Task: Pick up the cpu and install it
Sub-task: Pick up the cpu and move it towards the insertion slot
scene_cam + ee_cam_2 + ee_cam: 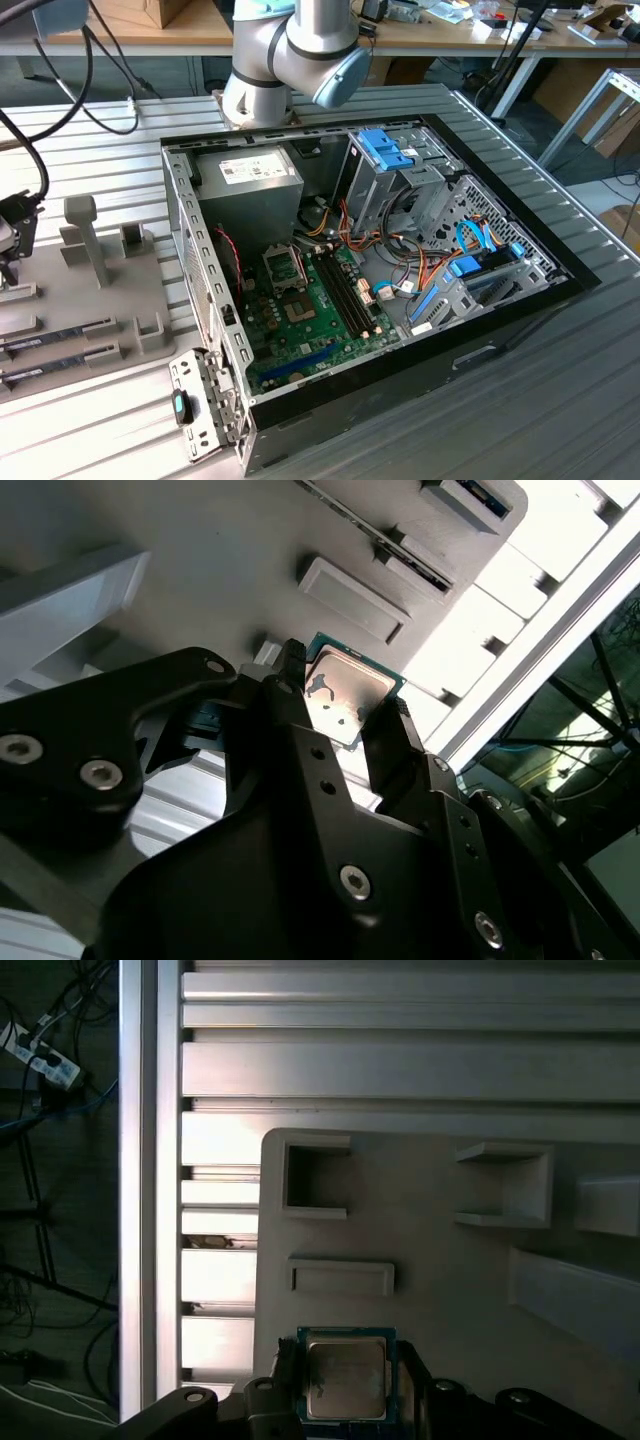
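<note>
The cpu point(348, 688), a small flat square chip with a silver top and green rim, is held above the grey holder tray point(450, 1280) and also appears in the first wrist view point(345, 1378). My gripper point(340, 698) straddles it, with one black finger point(291, 676) against each of two opposite edges, shut on the chip. In the exterior view the gripper point(12, 240) hangs low over the tray's far left end. The open computer case point(520, 300) lies in the middle, and its motherboard point(320, 320) carries a metal-framed socket point(283, 268).
The grey tray point(100, 290) has upright posts and empty pockets, and two dark memory sticks point(60, 335) lie on it. Inside the case are a grey power supply point(250, 185), drive cages and loose cables. The arm's base point(255, 95) stands behind the case. The ribbed table edge runs close beside the tray.
</note>
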Motion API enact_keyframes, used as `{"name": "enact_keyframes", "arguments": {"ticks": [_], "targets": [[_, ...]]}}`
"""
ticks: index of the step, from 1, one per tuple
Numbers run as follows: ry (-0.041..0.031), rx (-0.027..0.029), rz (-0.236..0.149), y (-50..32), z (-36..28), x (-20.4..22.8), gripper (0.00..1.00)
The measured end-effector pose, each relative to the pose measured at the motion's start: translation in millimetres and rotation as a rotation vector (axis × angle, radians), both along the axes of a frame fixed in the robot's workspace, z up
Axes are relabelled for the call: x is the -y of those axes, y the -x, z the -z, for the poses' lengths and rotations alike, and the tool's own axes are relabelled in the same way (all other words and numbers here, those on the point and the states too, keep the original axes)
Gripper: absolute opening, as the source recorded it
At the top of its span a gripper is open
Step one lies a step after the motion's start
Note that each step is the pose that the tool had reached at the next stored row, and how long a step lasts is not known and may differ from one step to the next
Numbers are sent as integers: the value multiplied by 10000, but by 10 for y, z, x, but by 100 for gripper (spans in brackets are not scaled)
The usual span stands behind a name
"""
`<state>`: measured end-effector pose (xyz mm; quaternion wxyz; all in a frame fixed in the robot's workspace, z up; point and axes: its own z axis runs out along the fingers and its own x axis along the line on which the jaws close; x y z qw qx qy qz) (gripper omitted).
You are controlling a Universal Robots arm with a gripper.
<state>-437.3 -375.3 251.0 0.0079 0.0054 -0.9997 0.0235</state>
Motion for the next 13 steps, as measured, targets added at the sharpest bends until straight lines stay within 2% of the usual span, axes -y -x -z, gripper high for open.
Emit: {"name": "enact_keyframes", "arguments": {"ticks": [13], "targets": [[0,0,0,0,-102,0,47]]}}
